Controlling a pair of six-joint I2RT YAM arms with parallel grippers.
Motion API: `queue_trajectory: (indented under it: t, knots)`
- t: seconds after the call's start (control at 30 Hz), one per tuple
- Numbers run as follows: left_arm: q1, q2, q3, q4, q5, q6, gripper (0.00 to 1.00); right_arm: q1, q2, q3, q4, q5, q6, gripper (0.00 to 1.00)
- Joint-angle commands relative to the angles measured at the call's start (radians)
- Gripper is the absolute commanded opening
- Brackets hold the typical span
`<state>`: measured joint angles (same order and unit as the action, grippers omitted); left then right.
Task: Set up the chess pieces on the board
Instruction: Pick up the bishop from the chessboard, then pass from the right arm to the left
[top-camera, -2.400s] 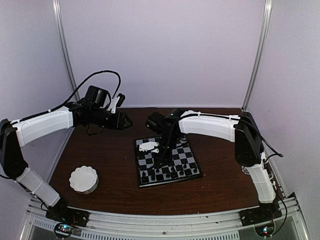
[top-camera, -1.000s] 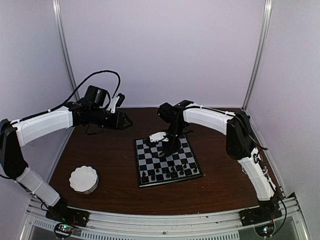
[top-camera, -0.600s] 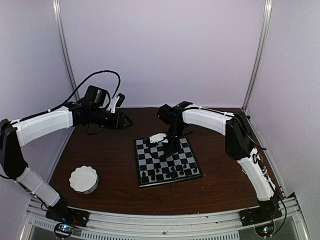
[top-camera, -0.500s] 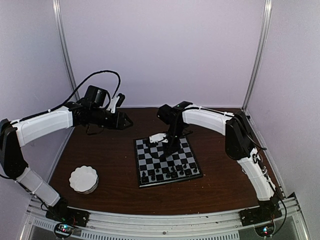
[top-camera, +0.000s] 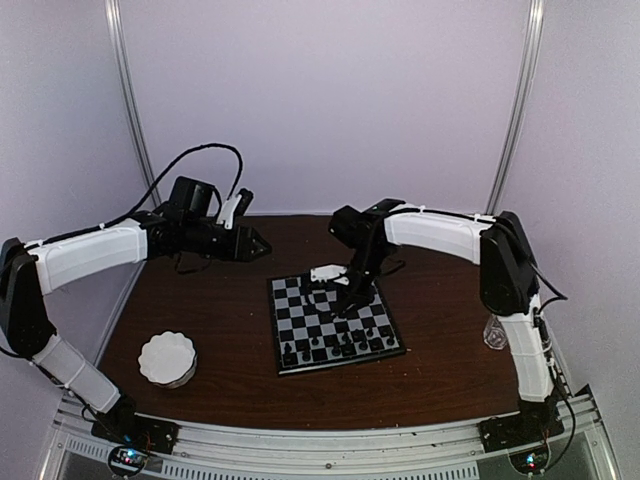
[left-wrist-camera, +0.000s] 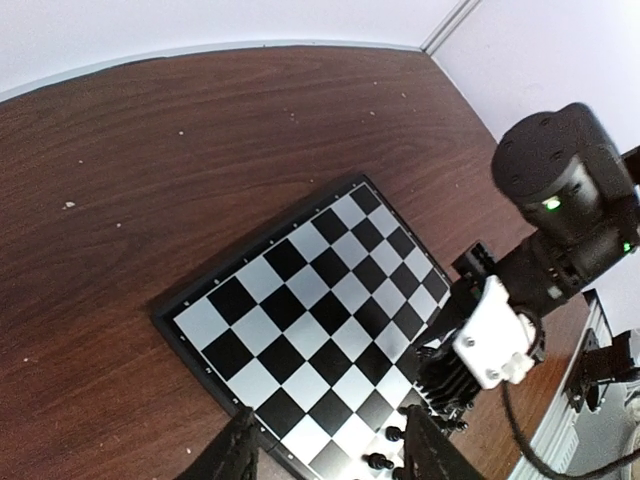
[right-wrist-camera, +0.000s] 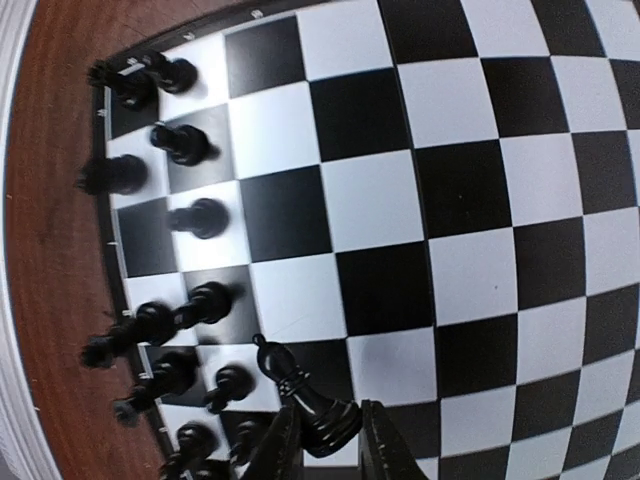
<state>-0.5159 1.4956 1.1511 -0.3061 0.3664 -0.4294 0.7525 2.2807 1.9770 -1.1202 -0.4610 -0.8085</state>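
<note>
The board lies mid-table, with a row of black chess pieces along its near edge. My right gripper hangs over the board's right half, shut on a black bishop-like chess piece that tilts out from between the fingers. Several other pieces stand in the rows at the board's edge on the left of the right wrist view. My left gripper hovers open and empty over the bare wood behind the board's left corner; its midpoint is at the bottom edge.
A round white scalloped dish sits at the near left of the table. A small clear object stands by the right arm near the right edge. Metal posts and pale walls enclose the table.
The right gripper has closed on the black piece and the right arm has swung a little to the right over the board. The left arm has barely moved.
</note>
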Motion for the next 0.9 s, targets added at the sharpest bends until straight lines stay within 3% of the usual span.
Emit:
queue_trajectory:
  t: [0.0, 0.23, 0.53, 0.7, 0.87]
  knots:
    - [0.008, -0.045, -0.065, 0.198, 0.084, -0.019, 0.51, -0.024, -0.193, -0.073, 0.06, -0.121, 0.131, 0.17]
    - [-0.136, -0.073, -0.096, 0.365, 0.092, -0.037, 0.52, -0.083, -0.406, -0.252, 0.225, -0.252, 0.369, 0.17]
    - [-0.322, -0.091, -0.2, 0.669, -0.095, -0.194, 0.53, -0.133, -0.52, -0.346, 0.336, -0.372, 0.518, 0.18]
    - [-0.356, -0.038, -0.178, 0.692, -0.13, -0.242, 0.52, -0.137, -0.541, -0.375, 0.367, -0.399, 0.537, 0.18]
    - [-0.359, 0.017, -0.141, 0.686, -0.105, -0.277, 0.43, -0.137, -0.564, -0.405, 0.393, -0.419, 0.549, 0.19]
